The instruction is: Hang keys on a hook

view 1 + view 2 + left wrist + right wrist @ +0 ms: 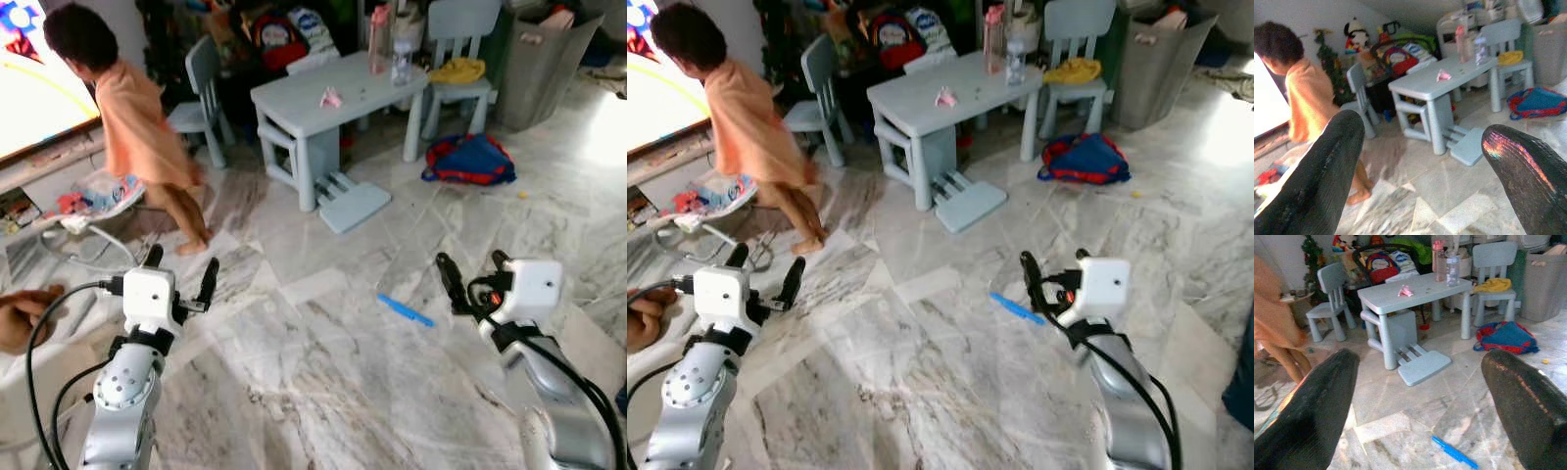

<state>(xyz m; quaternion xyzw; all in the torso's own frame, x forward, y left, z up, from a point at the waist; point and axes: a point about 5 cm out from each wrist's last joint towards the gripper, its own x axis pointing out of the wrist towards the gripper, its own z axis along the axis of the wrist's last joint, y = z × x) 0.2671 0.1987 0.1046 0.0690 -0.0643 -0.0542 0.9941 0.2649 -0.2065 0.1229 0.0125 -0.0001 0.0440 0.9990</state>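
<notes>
Both the left end effector (179, 271) and right end effector (473, 270) stand spread and empty above the marble floor (323, 382); keys and hook cannot be located; keys likely handle light, rigid, best pinched at the ring.

A pale blue table (338, 93) stands on the marble floor (323, 372). Two bottles (390, 44) and a pink scrap (331, 97) sit on it. A person in orange (137, 127) stands left of the table; a blue-red backpack (470, 160) lies right of it, and a blue pen (405, 310) lies on the floor nearer than the table.
</notes>
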